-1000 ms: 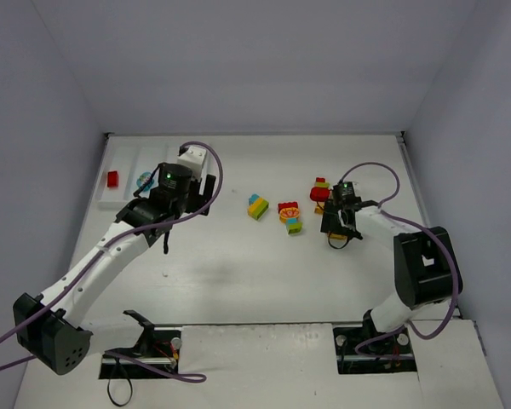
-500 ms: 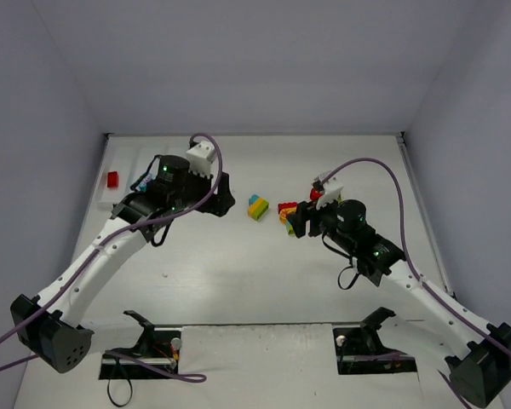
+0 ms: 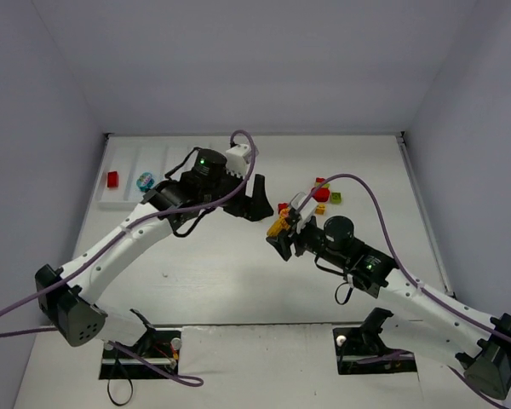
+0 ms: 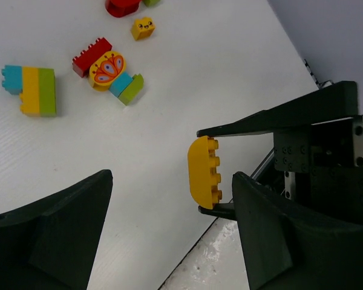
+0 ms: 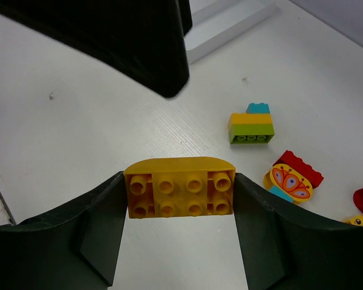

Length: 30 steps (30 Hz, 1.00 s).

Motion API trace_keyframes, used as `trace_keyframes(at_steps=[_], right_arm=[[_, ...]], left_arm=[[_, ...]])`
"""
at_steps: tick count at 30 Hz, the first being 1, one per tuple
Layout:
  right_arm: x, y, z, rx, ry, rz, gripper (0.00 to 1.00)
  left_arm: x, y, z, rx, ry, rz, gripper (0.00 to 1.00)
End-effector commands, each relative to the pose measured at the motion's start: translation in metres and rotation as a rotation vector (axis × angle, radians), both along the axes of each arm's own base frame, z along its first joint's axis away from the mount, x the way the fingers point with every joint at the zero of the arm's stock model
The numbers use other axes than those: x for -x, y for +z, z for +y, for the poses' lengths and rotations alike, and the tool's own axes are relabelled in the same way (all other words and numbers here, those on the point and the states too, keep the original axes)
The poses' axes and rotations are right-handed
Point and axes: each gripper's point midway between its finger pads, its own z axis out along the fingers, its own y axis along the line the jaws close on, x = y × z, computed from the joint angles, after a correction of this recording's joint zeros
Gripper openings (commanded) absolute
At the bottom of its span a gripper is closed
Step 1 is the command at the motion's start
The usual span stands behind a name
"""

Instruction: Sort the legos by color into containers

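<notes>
My right gripper (image 5: 180, 202) is shut on a yellow rounded-top brick (image 5: 181, 186) and holds it above the table; in the top view the gripper (image 3: 280, 232) and the brick (image 3: 278, 225) are mid-table. My left gripper (image 4: 169, 232) is open and empty, hovering just left of that brick (image 4: 204, 171); in the top view it (image 3: 256, 202) covers the cyan-yellow-green clump (image 4: 30, 89). A red-butterfly-cyan-green clump (image 4: 107, 69) lies beyond. The white tray (image 3: 128, 198) at the far left holds a red brick (image 3: 112, 179) and a cyan piece (image 3: 145, 181).
A small yellow face brick (image 4: 143, 27) and a red piece (image 4: 124, 6) lie further right; in the top view a red piece (image 3: 320, 194) and a green-yellow brick (image 3: 334, 198) lie there. The left gripper's black finger (image 5: 139, 42) looms above the right gripper.
My right gripper has swung left from the red pieces to mid-table with the yellow brick. My left gripper has moved right from the tray to the middle, close to the right gripper.
</notes>
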Motion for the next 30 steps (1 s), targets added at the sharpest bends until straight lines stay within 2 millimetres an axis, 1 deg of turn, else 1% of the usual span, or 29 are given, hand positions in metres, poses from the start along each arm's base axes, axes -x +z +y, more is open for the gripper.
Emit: trace_keyframes(at_steps=[1,2,4,6,7,10,17,19,20,22,23,25,26,27,28,30], right_arm=[[-0.008,0.044,0.009,-0.082,-0.003,-0.133,0.02],[-0.008,0.046,0.009,-0.083,-0.003,-0.137,0.02],[-0.007,0.047,0.009,-0.088,0.000,-0.141,0.02],[-0.007,0.047,0.009,-0.086,-0.003,-0.140,0.02],[-0.007,0.045,0.009,-0.083,-0.006,-0.139,0.02],[-0.007,0.041,0.009,-0.075,-0.012,-0.136,0.02],[-0.006,0.045,0.007,-0.082,-0.022,-0.149,0.03],[-0.006,0.045,0.007,-0.082,-0.022,-0.152,0.03],[-0.006,0.046,0.007,-0.084,-0.022,-0.151,0.03],[-0.007,0.045,0.007,-0.080,-0.025,-0.151,0.03],[-0.007,0.044,0.007,-0.079,-0.025,-0.148,0.03],[-0.006,0.043,0.007,-0.080,-0.025,-0.147,0.04],[-0.006,0.041,0.007,-0.076,-0.025,-0.142,0.06],[-0.006,0.039,0.008,-0.076,-0.024,-0.135,0.10],[-0.007,0.038,0.008,-0.075,-0.028,-0.131,0.26],[-0.009,0.035,0.007,-0.077,-0.044,-0.117,0.51]], left_arm=[[0.001,0.010,-0.010,0.015,0.004,0.008,0.73],[0.001,0.006,-0.014,0.011,0.004,0.026,0.73],[0.006,0.003,-0.021,0.013,-0.013,0.040,0.71],[0.008,0.000,-0.028,0.015,-0.027,0.060,0.70],[0.013,-0.004,-0.034,0.013,-0.046,0.074,0.70],[0.017,-0.010,-0.043,0.007,-0.065,0.098,0.68],[0.028,-0.032,-0.054,-0.022,-0.108,0.175,0.60],[0.029,-0.037,-0.056,-0.027,-0.113,0.195,0.54],[0.031,-0.039,-0.057,-0.028,-0.115,0.205,0.47],[0.032,-0.041,-0.059,-0.029,-0.120,0.210,0.37],[0.032,-0.040,-0.059,-0.027,-0.118,0.208,0.26],[0.030,-0.036,-0.059,-0.021,-0.116,0.192,0.16],[0.030,-0.035,-0.058,-0.020,-0.112,0.185,0.11],[0.029,-0.033,-0.058,-0.019,-0.105,0.177,0.01],[0.027,-0.032,-0.055,-0.026,-0.095,0.163,0.00],[0.026,-0.032,-0.052,-0.040,-0.086,0.153,0.00]])
